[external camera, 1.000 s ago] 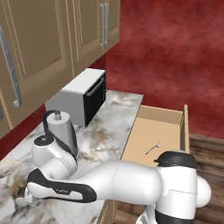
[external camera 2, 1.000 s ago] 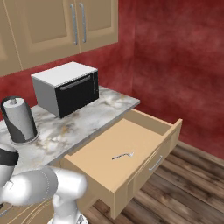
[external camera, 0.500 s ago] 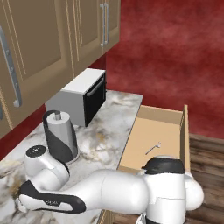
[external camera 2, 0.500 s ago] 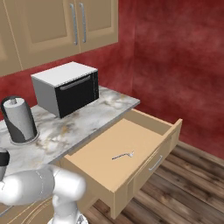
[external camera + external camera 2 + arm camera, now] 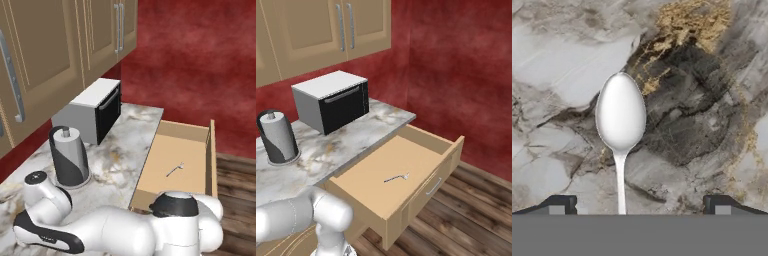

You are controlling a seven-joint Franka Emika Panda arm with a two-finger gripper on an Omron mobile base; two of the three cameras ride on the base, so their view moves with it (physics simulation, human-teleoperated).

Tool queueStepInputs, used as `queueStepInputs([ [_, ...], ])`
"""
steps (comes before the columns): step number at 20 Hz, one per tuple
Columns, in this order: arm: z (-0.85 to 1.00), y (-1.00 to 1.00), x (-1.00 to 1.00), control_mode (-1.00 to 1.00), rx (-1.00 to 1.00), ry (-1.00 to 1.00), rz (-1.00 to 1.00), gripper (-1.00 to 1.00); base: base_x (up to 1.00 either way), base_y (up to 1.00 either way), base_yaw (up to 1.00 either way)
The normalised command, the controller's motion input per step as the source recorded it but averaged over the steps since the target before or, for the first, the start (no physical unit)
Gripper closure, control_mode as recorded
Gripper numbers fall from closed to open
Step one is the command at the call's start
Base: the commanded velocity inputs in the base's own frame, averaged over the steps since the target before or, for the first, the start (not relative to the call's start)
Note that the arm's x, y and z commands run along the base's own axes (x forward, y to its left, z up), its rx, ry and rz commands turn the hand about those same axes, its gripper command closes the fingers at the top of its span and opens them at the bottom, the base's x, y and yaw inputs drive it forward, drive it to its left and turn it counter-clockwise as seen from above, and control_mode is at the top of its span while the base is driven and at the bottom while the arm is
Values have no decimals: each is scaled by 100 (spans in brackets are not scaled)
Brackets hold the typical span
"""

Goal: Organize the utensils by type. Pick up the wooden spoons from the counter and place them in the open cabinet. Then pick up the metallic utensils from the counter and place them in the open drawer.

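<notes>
In the hand view a silver-grey metal spoon [image 5: 620,116] lies on the marble counter [image 5: 702,125], bowl at the top and thin handle running down between my fingertips [image 5: 558,206]. My gripper [image 5: 638,208] hangs open just above it, one finger on each side of the handle, touching nothing. The open drawer [image 5: 195,134] juts out from the counter [image 5: 131,131] and holds one small metal utensil [image 5: 175,170] on its pale bottom [image 5: 381,165]. A tan cabinet door with a long silver bar handle [image 5: 13,84] stands at the far left; its shelf is out of view. The wooden spoons are out of view.
A grey toaster oven [image 5: 92,111] sits at the back of the counter, with a paper towel roll [image 5: 69,156] on a stand in front of it. Closed wall cabinets [image 5: 331,30] hang above. A wooden floor [image 5: 466,220] lies beyond the drawer front.
The arm has sunk lower toward the bottom left of the left base view, dropping in the right base view too. The drawer and its utensil have not moved. The jaws stay wide.
</notes>
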Motion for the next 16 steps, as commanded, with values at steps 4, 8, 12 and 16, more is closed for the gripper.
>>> queueStepInputs([
  [4, -30, 11, 3, -100, 0, 6, 0, -100, 0, 0, 0],
  [8, -34, 10, 11, -100, 0, 9, 0, -100, 0, 0, 0],
  [12, -27, 8, 16, -100, 0, 5, 0, -100, 0, 0, 0],
  [16, -25, 19, 18, -100, -1, 5, 0, -100, 0, 0, 0],
])
